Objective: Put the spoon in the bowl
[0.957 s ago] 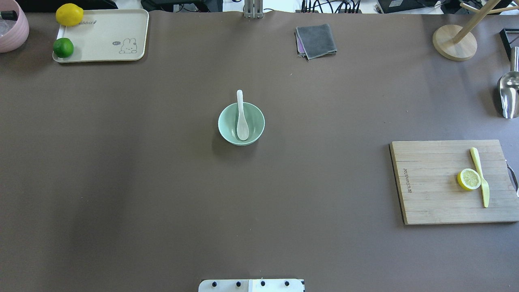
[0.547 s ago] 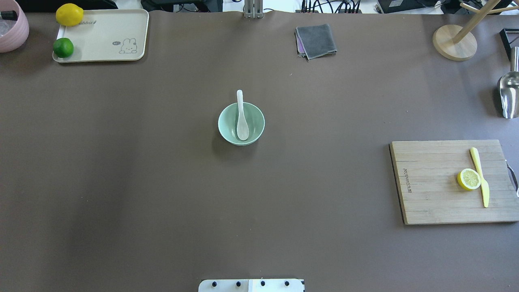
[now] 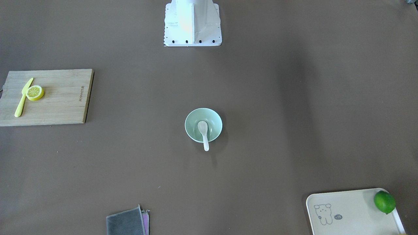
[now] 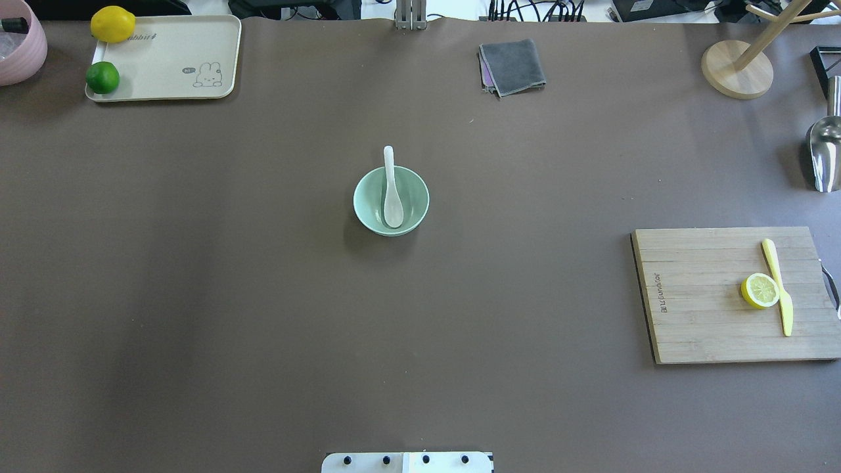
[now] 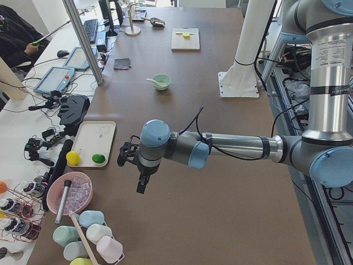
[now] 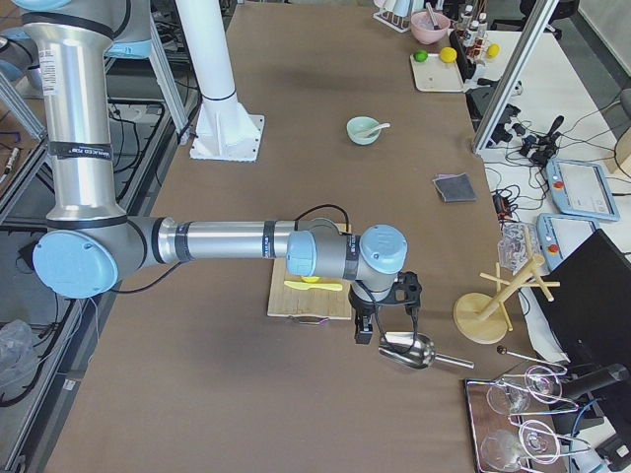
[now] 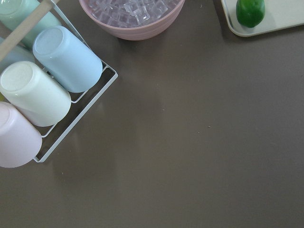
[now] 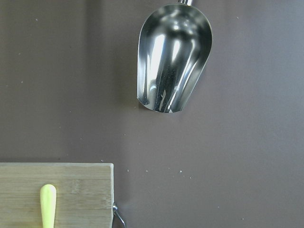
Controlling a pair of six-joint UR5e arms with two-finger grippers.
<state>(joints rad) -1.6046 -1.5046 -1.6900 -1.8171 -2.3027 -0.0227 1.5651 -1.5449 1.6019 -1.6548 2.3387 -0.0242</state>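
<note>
The spoon (image 4: 393,197) lies in the bowl (image 4: 360,209). Its scoop is down inside, and its handle leans on the rim at 12 o'clock and pokes out past it. The bowl sits near the middle of the table (image 4: 197,295), well apart from everything else, so brown top lies open all round it.

Seen from overhead, the cutting board (image 4: 696,309) is off at 4 o'clock, hard against the right edge. It carries the yellow knife (image 4: 778,289) and a lemon half (image 4: 760,290). The tray (image 4: 171,59) sits in the far left corner at 10 o'clock. A grey cloth (image 4: 512,66) lies at 1 o'clock by the far edge.

My left gripper (image 5: 135,165) hangs over the table's left end, near the tray. My right gripper (image 6: 387,325) hangs at the right end, just over the metal scoop (image 6: 409,352) and beside the board's edge. Both show only from the side, so I cannot tell how far their fingers are spread, but they hold nothing.
</note>
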